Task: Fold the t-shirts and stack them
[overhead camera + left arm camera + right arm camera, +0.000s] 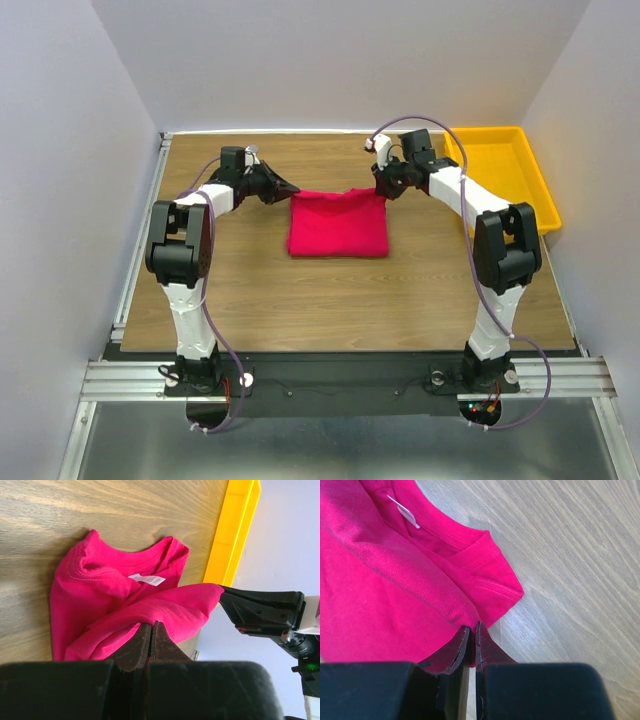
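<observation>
Both claws are busy here. My left gripper is pinched shut on a fold of the crimson-pink t-shirt, with the fabric bunching right at the fingertips. My right gripper is clamped shut too, on the other end of the same raised edge, just beside a sleeve hem. So the far edge of the shirt is held up between my two claws, and the rest lies in a roughly square bundle in the middle of the wooden table. Under the lifted fold the collar faces up, and the small white neck label shows inside it. The yellow tray sits in the far right corner, apart from the shirt.
</observation>
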You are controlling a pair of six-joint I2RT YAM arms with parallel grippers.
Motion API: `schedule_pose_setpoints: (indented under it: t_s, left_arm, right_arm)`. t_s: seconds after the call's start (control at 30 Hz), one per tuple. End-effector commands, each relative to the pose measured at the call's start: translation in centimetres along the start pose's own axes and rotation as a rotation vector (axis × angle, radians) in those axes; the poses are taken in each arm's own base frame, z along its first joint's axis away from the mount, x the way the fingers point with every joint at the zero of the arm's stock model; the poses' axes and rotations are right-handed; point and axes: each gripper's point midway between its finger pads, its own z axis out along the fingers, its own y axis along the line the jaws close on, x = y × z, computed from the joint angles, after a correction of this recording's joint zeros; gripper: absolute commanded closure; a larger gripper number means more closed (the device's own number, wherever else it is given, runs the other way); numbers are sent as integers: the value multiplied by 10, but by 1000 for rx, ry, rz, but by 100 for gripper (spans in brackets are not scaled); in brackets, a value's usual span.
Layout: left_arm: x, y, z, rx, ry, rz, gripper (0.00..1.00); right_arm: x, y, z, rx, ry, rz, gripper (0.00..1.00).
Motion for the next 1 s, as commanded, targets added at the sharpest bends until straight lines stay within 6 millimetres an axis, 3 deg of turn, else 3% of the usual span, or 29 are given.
schedule_pose_setpoints:
  t_s: [0.0, 0.17, 0.23, 0.3, 0.37, 0.4, 0.47, 0.57, 0.7, 0.77, 0.83, 0.87, 0.9, 0.93, 0.97]
  left_arm:
    - [-14, -23, -3, 54, -30, 55, 100]
    - [-16, -23, -2, 54, -33, 51, 100]
    - [-17, -22, -1, 50, -34, 44, 95]
    - [-21, -24, -2, 48, -52, 41, 81]
    - [-26, -29, -3, 50, -70, 48, 65]
    - [-31, -34, -6, 49, -96, 60, 40]
    - [-43, -43, -11, 42, -140, 87, 24]
    - [-59, -52, -22, 11, -216, 137, 22]
    - [-80, -57, -46, -85, -349, 262, 22]
    - [-78, -63, -60, -91, -376, 353, 23]
    - [-68, -75, -66, -42, -362, 406, 25]
    - [-58, -70, -64, -34, -332, 411, 27]
    - [-48, -75, -61, 12, -294, 447, 31]
    - [-40, -76, -58, 27, -268, 460, 34]
    - [-28, -73, -51, 32, -233, 464, 36]
  right_arm:
    - [-26, -19, -1, 54, -72, -20, 99]
    - [-24, -20, 2, 52, -68, -17, 96]
    - [-26, -21, 3, 55, -71, -11, 89]
    - [-30, -26, 4, 74, -76, 13, 84]
    - [-38, -34, 4, 117, -99, 45, 73]
    - [-42, -44, 3, 175, -106, 100, 66]
    - [-53, -57, -2, 244, -150, 136, 57]
    - [-65, -76, -12, 363, -195, 217, 47]
    - [-71, -72, -21, 358, -222, 232, 47]
    - [-69, -62, -22, 310, -224, 228, 49]
    - [-67, -24, -24, 118, -242, 163, 52]
    - [-65, -14, -27, 62, -251, 149, 64]
    - [-59, 7, -25, -36, -253, 145, 70]
    - [-55, 13, -22, -71, -248, 166, 76]
    - [-52, 17, -20, -92, -241, 194, 92]
